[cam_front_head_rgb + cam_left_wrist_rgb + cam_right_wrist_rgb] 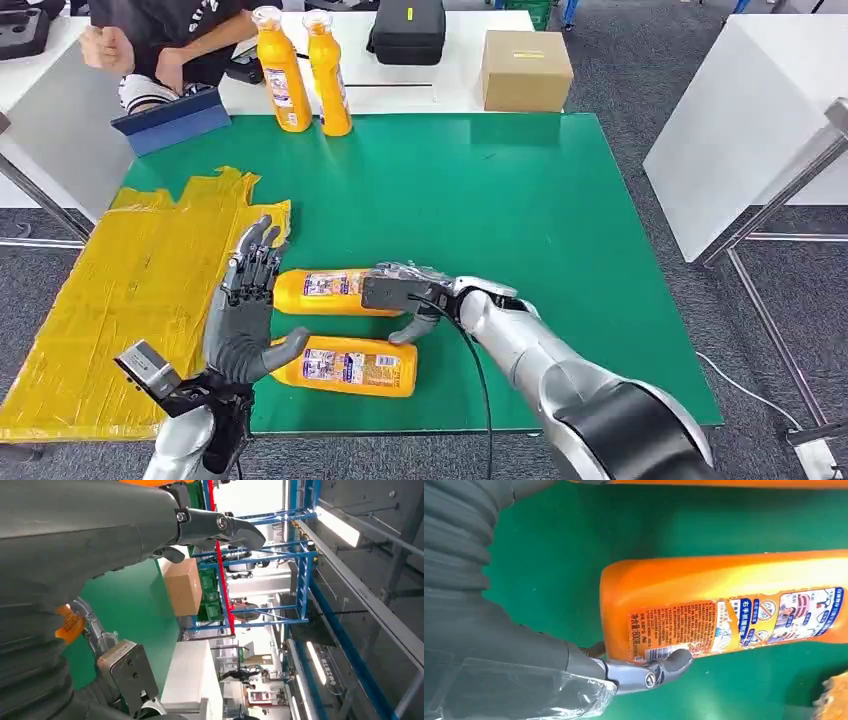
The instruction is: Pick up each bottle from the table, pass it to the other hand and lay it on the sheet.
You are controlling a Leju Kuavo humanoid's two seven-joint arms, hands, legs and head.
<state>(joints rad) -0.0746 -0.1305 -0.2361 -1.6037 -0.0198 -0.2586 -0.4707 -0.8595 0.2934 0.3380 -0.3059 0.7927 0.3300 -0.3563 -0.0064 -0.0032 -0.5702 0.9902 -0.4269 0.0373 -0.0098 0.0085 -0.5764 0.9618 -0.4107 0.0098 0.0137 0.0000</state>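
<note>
Two orange bottles lie on their sides near the front of the green table (520,210). My right hand (405,292) reaches over the base end of the farther lying bottle (325,291). Its fingers spread above that end, and its thumb (664,667) is clear of this bottle (734,600), which rests flat on the table. The nearer lying bottle (345,366) sits just in front. My left hand (245,310) stands upright beside both bottles, fingers apart, holding nothing. The yellow sheet (130,290) covers the table's left part. Two more orange bottles (283,70) (328,75) stand at the back.
A cardboard box (525,70) and a black bag (407,30) sit on the white table behind. A person (160,40) sits at the back left beside a blue folder (170,120). A white table (740,110) stands to the right.
</note>
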